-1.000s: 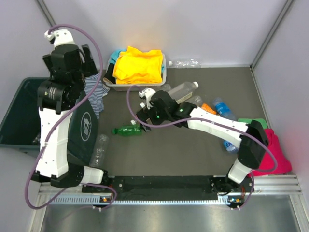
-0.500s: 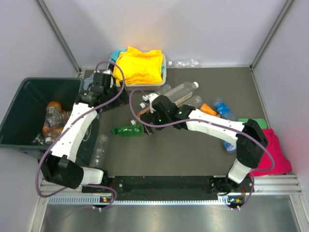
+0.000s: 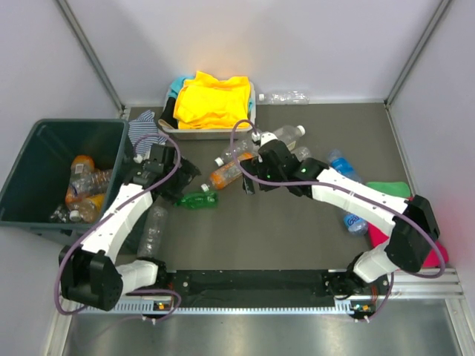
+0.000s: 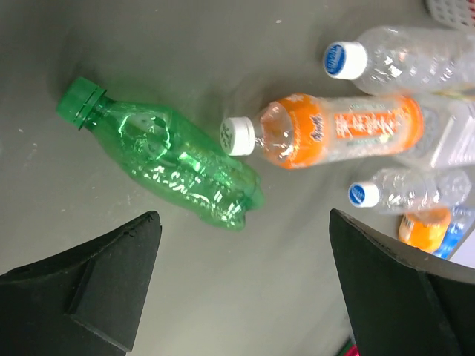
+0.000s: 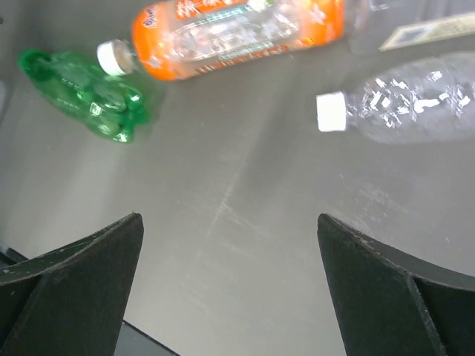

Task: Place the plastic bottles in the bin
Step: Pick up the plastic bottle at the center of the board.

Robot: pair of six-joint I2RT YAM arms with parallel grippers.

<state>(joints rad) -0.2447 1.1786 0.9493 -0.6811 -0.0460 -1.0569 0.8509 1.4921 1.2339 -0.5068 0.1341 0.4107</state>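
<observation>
Left wrist view: green bottle (image 4: 167, 167) lies on the worktop (image 4: 223, 44) just ahead of the left jaws, offset toward the finger on the left of that view. Nothing sits between the fingers.
Left jaws: spread wide, holding nothing.
Right jaws: spread wide as well, holding nothing, with bare worktop under the gap.
Green bottle axis: it runs slantwise across the left wrist view, cap at the far left and crumpled base toward the near middle. The line the fingers close along meets the bottle at a slant, not square across its body.
Orange bottle (image 4: 338, 137): just beside the green one, its white cap close to the green bottle's base. It lies ahead of the left jaws, toward the finger on the right of that view, and its axis runs roughly along their closing line.
Nearer arm: in the top view the left arm (image 3: 111, 222) ends just beside the green bottle. The right arm (image 3: 356, 196) ends nearer the orange bottle and a clear bottle (image 5: 404, 107).
Bin (image 3: 56, 141): at the left edge of the worktop, on the left arm's side, with several bottles already inside. It is well apart from the green bottle.
Judgement: the green bottle looks like the left arm's pick. The jaws would need to come forward, shift toward the cap side and turn at the wrist so the fingers straddle the body crosswise.
Risk: closing at the present slant could roll or squirt the crushed bottle out, or nudge the orange one.
</observation>
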